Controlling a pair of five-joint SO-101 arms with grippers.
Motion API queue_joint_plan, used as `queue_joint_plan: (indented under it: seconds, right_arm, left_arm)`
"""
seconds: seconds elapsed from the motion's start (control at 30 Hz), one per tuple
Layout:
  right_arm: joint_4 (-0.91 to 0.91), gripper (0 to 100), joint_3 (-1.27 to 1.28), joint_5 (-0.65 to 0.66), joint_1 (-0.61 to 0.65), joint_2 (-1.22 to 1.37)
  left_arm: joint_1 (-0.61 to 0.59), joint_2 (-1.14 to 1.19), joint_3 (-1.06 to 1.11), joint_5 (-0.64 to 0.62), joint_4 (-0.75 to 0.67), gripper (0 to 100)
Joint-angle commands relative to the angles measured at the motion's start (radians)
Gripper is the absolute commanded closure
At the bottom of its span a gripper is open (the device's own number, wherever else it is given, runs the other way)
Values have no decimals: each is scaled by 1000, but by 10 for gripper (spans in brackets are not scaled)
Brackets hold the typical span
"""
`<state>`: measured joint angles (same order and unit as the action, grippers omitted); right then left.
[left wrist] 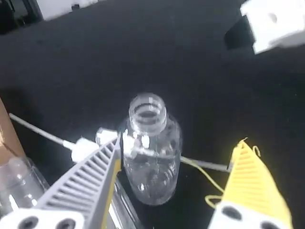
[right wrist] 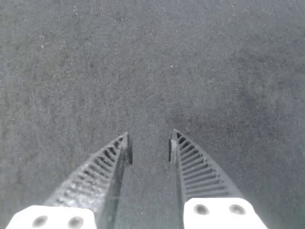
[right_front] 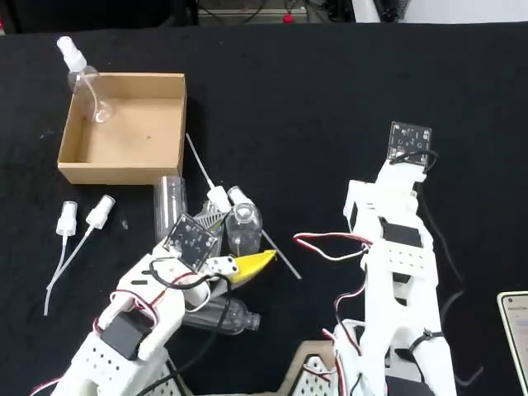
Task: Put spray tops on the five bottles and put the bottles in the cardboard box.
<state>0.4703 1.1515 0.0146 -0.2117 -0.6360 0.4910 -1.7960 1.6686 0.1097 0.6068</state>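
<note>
I'd say I'm on the "grab the next bare bottle" step. My left gripper (left wrist: 180, 143) is spread wide around the upright open bottle (left wrist: 150, 143). The grey finger is right up against the plastic and the yellow one is apart from it, so nothing's clenched yet. That bottle stands out on the worktop (right_front: 330, 99), off the near right corner of the cardboard box (right_front: 115, 173).

My right gripper (right wrist: 148, 145) hangs over bare worktop well away from the box, fingers a little parted and holding nothing.

Next move, I reckon, is to close gently on the bottle's body. It looks light and tippy. Then the other arm has to fetch one of the two spray tops (right_front: 219, 198) lying just on the box side of it and thread the long thin tube down the neck.

The box holds one finished bottle (right_front: 85, 87), spray top on, in its far corner. Two more loose tops (right_front: 99, 212) lie off the box's near left corner. One bare bottle (right_front: 169, 202) lies just outside the near wall, and another lying bottle (right_front: 223, 315) is farther out by my left arm.
</note>
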Motion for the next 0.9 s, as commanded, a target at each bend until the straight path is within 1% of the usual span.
queue_joint_plan:
  seconds: [0.0, 0.1, 0.17, 0.3, 0.4, 0.63, 0.87]
  right_arm:
    - [-21, 868, -7, -3, -8, 8]
    - [-21, 868, -7, -3, -8, 8]
    - [-21, 868, -7, -3, -9, 8]
    - [-21, 868, -5, -3, -11, 8]
    - [-21, 868, -5, -3, -11, 8]
    - [-21, 868, -5, -3, -9, 8]
    - [-21, 868, -5, -3, -9, 8]
  left_arm:
    - [13, 106, -77, -3, -3, 651]
    - [13, 213, -130, -5, -61, 652]
    - [12, 279, -133, -5, -146, 653]
    - [12, 388, -65, -5, -324, 654]
    - [8, 439, -30, -5, -402, 654]
    - [-107, 456, -56, -5, -419, 654]
    - [-108, 456, -54, -5, -419, 654]
